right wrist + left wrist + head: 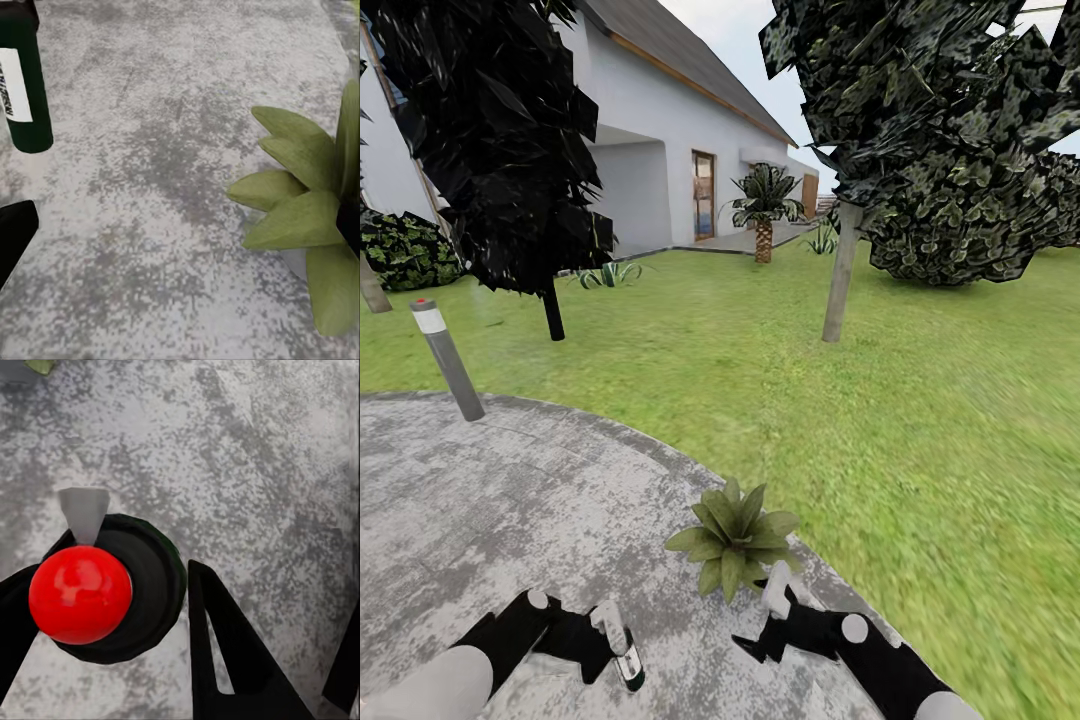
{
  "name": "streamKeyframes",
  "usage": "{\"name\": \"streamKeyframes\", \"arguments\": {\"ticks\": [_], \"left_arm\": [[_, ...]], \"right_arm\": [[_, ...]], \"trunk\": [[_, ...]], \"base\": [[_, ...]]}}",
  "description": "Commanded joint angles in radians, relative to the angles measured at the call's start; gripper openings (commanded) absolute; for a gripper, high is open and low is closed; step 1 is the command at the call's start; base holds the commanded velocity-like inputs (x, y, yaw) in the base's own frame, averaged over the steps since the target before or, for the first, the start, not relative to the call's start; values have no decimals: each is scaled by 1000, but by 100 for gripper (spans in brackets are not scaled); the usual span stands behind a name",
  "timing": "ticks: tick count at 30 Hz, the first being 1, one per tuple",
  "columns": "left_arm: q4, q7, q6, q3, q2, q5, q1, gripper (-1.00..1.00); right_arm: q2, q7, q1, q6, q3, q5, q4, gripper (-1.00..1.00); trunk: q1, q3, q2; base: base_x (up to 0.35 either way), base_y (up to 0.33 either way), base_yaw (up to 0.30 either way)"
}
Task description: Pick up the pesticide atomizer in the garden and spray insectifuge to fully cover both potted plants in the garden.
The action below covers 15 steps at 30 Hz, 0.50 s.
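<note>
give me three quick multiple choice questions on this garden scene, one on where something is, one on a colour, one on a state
1. Where does the potted plant stand?
A. by the patio's edge, near the lawn
B. at the house door
C. under the far palm

2. What colour is the atomizer's round top?
A. blue
B. red
C. yellow

3. What is the left gripper doing?
A. hanging open and empty
B. holding the atomizer
C. gripping a leaf

Answers:
1 A, the rosette sits on the grey patio beside the grass.
2 B, the left wrist view shows a red ball.
3 B, the bottle sits at its fingers, off the ground.
</note>
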Motion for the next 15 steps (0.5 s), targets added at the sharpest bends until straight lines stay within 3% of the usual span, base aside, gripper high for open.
{"name": "streamKeyframes", "arguments": {"ticks": [1, 5, 9, 11, 15], "left_arm": [[-15, -16, -4, -11, -4, -6, -2, -100], [-74, -67, 46, -79, -23, -8, -7, -100], [-117, -89, 95, -145, -31, -7, -7, -100], [-124, -115, 101, -157, -35, -7, -10, -100], [-127, -143, 103, -168, -40, -8, -22, -100]], "right_arm": [[-1, 12, -7, 5, 2, 11, -1, 100], [1, 105, -43, 43, 3, 11, -8, 100], [1, 133, -52, 51, 4, 16, -42, 100], [3, 146, -53, 62, 9, 46, -52, 100], [16, 236, -56, 104, 12, 130, -101, 100]], "trunk": [[0, -1, 0], [0, -1, 0], [0, -1, 0], [0, -1, 0], [0, -1, 0]], "base": [[0, 0, 0], [0, 0, 0], [0, 0, 0], [0, 0, 0], [0, 0, 0]]}}
